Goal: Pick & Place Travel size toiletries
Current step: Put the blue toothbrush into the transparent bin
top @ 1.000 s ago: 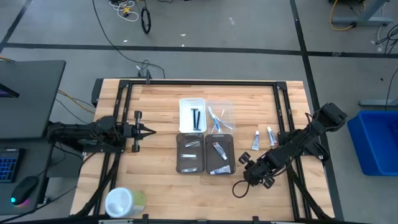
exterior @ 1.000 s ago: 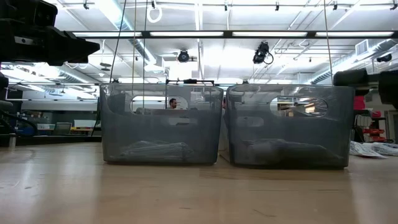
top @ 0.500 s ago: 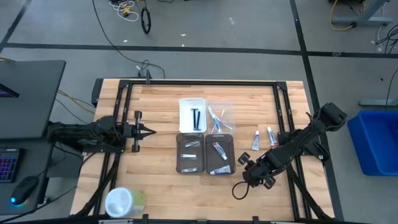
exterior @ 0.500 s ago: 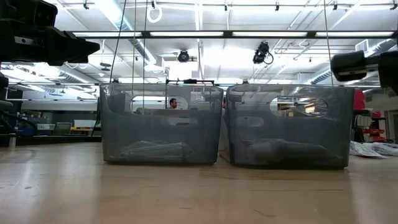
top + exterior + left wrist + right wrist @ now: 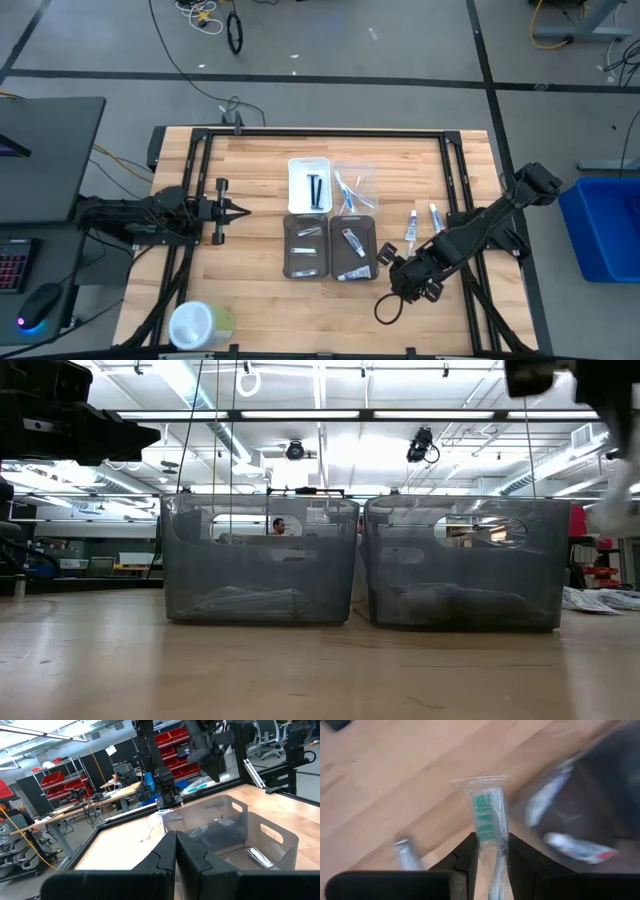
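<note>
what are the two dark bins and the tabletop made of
Two dark grey bins: likely smoky translucent plastic, since shapes show through the walls, glossy finish. Light wooden tabletop: butcher-block wood by its plank seams and grain, apparently smooth with a slight sheen.

wrapped green-bristled toothbrush [image 5: 489, 822] between gripper [image 5: 490, 851] fingers

no readable text, labels, brands, numbers or signs found in any view, markings on the small tubes [image 5: 411, 229] too small to be read, red bins [image 5: 172, 742] unlabelled as far as seen
</note>
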